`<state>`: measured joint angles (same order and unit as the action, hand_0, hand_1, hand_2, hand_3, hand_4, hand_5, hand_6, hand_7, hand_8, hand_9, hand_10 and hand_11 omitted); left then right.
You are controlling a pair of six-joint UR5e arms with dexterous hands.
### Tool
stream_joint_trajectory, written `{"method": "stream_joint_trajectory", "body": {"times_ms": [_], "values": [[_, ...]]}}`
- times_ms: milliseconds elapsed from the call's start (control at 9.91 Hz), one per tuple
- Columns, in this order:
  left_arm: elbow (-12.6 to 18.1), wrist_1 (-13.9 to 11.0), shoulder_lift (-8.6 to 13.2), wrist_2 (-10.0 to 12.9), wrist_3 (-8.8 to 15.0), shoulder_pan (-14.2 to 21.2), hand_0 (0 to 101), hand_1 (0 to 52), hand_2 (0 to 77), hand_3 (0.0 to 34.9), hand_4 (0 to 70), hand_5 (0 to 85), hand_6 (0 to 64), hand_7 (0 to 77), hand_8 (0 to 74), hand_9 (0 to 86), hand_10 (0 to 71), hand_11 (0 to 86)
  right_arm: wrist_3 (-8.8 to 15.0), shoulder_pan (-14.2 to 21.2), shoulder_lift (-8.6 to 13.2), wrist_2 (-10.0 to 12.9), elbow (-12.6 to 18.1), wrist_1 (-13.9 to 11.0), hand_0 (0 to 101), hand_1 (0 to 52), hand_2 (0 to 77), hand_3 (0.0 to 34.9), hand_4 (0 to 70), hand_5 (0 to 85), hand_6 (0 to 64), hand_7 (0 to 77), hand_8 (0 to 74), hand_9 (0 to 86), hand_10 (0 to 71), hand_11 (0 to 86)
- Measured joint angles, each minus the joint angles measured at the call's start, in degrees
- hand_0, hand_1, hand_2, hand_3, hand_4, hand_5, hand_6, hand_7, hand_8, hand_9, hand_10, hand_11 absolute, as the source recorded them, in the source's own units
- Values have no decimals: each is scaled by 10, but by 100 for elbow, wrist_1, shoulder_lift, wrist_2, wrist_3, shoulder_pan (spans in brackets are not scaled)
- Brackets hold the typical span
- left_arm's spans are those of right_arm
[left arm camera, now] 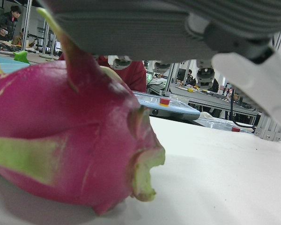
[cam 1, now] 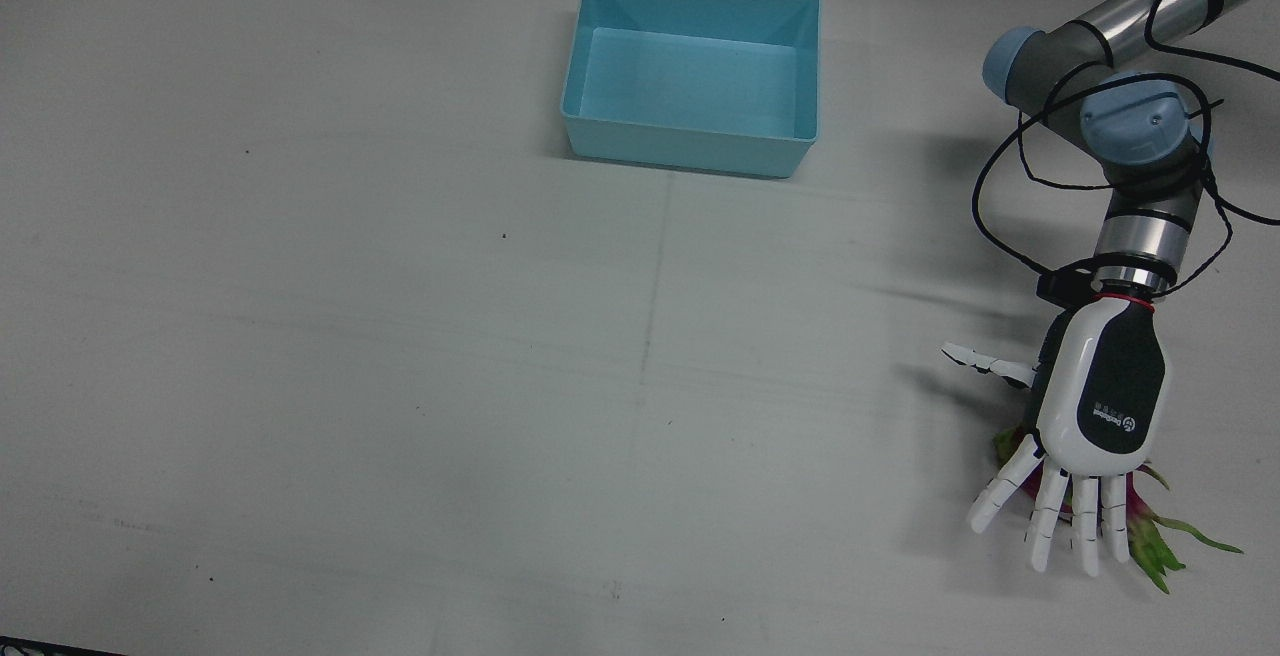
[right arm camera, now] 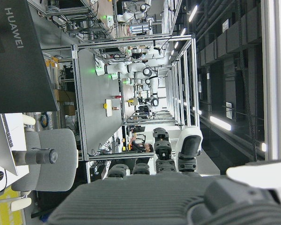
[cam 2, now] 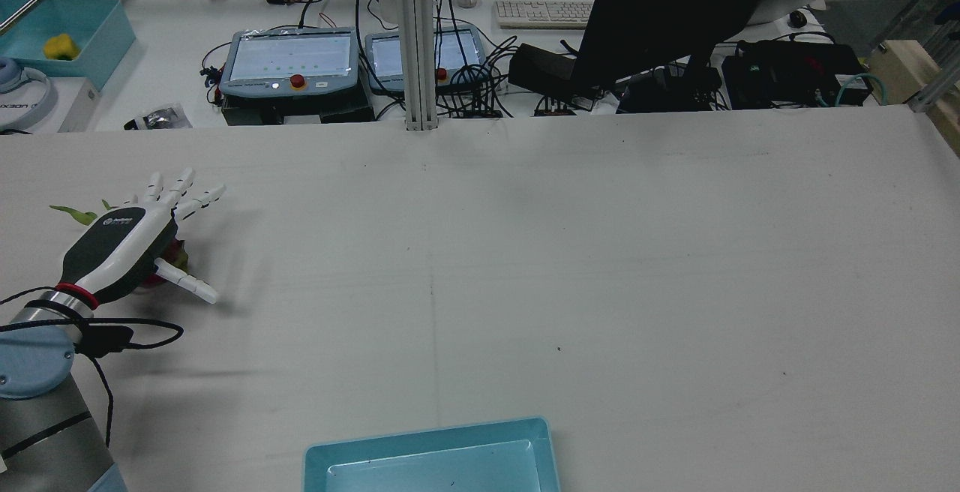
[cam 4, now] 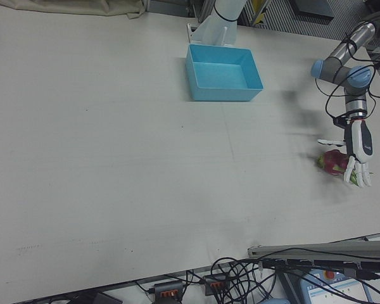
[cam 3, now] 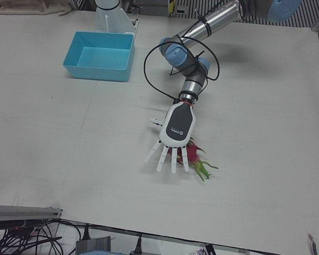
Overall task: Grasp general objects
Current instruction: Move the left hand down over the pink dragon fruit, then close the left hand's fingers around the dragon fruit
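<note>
Blue bin (cam 1: 690,151), nothing inside

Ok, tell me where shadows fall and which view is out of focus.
Front view: soft shadows of the left hand and arm fall on the table toward the blue bin. Left hand view: the dragon fruit fills the frame slightly soft; the palm overhead is blurred.

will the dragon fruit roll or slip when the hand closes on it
Dragon fruit looks rounded and lies on its side, so it may rock or roll. Its skin looks smooth, perhaps slippery, though the leafy scales might catch the fingers. Left hand is spread above it.
</note>
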<state>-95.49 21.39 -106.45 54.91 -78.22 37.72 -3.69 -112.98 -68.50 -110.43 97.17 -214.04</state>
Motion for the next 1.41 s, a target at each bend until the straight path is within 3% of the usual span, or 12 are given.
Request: {"method": "stream_joint_trajectory", "body": {"times_ms": [404, 606, 908, 1211, 1413], "values": [[-249, 325, -15, -127, 52, 2, 464, 0, 11, 303, 54, 49, 16, 16, 16, 11, 136, 11, 0, 0, 0, 0, 0, 0, 1, 60, 16, 0, 0, 742, 0, 0, 0, 11, 0, 11], [-253, 349, -9, -191, -16, 69, 466, 0, 16, 303, 54, 65, 16, 16, 16, 11, 136, 11, 0, 0, 0, 0, 0, 0, 1, 60, 16, 0, 0, 742, 0, 0, 0, 16, 5, 11], [-3, 118, 2, -314, -445, 98, 464, 0, 16, 303, 54, 71, 11, 16, 16, 11, 136, 11, 0, 0, 0, 0, 0, 0, 1, 60, 16, 0, 0, 742, 0, 0, 0, 16, 5, 11], [330, -133, 8, -341, -622, 97, 454, 0, 16, 303, 54, 49, 11, 16, 16, 5, 136, 11, 0, 0, 0, 0, 0, 0, 1, 60, 16, 0, 0, 742, 0, 0, 0, 11, 0, 11], [387, -198, 8, -347, -775, 101, 455, 0, 11, 302, 54, 44, 11, 16, 16, 5, 136, 11, 0, 0, 0, 0, 0, 0, 2, 60, 16, 0, 0, 742, 0, 0, 0, 11, 5, 11]]}}
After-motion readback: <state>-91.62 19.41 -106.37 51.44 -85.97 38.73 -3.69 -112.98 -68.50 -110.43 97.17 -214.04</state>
